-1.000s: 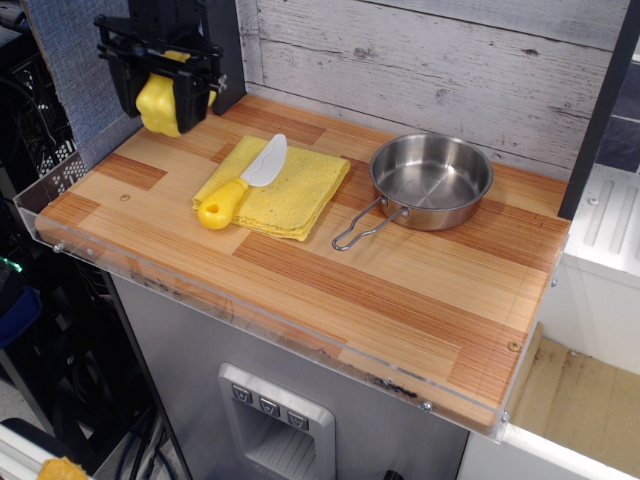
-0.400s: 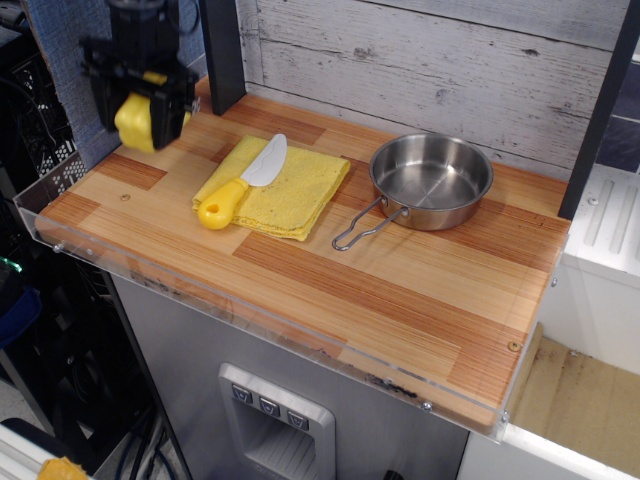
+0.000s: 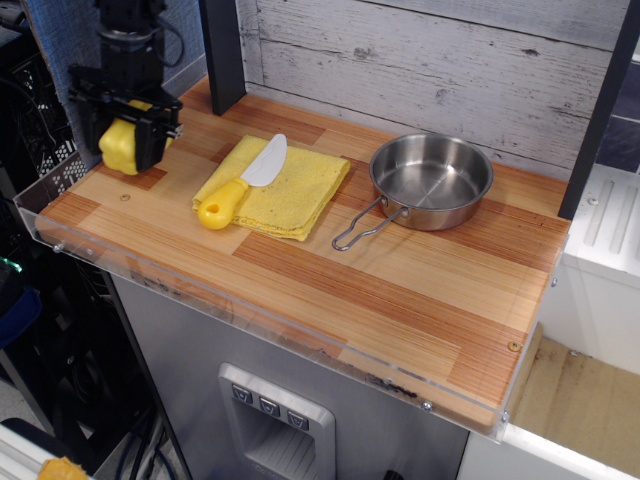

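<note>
My black gripper [image 3: 125, 138] hangs over the far left corner of the wooden counter [image 3: 400, 290], shut on a yellow block-like object [image 3: 122, 146]. The object sits between the fingers, close to the counter surface or just above it; I cannot tell whether it touches. To the right of the gripper a yellow cloth [image 3: 277, 188] lies flat, and a toy knife [image 3: 240, 184] with a yellow handle and white blade rests on it.
A steel pan [image 3: 431, 181] with a wire handle stands at the back right of the cloth. A clear plastic lip [image 3: 60, 190] runs along the counter's left and front edges. A black post [image 3: 222, 50] rises behind the gripper against the grey plank wall.
The gripper has moved left and downward with the yellow object, from beside the black post to low over the counter's left corner. Cloth, knife and pan have not moved.
</note>
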You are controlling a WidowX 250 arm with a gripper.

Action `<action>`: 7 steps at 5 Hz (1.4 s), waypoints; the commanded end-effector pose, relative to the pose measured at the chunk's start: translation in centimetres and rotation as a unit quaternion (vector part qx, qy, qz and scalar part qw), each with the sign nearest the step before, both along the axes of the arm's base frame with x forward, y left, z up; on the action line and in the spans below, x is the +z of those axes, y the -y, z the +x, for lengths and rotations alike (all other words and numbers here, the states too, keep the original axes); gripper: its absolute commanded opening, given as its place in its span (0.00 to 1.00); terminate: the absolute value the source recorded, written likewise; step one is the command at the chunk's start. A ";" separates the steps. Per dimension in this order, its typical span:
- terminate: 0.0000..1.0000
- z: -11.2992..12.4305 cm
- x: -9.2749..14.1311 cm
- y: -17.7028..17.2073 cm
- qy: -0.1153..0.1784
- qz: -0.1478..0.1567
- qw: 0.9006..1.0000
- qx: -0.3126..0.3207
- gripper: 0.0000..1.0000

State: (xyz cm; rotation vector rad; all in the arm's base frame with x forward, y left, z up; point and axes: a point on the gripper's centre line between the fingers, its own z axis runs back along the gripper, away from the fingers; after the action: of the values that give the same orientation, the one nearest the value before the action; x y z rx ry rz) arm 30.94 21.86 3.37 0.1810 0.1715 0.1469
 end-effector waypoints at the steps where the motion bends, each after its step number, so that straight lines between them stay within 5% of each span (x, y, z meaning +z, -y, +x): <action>1: 0.00 -0.2 0.8 -2.0 0.003 0.014 1.000 0.002 0.00; 2: 0.00 -0.1 1.8 -1.8 0.018 0.004 1.000 -0.005 1.00; 5: 0.00 -1.2 8.7 -2.0 0.091 0.005 0.996 -0.016 1.00; 7: 0.00 -1.3 11.0 4.8 0.118 -0.024 0.991 -0.065 1.00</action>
State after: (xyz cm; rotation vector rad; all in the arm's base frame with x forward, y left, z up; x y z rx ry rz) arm 30.34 16.74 12.12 0.0899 -0.0119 0.0350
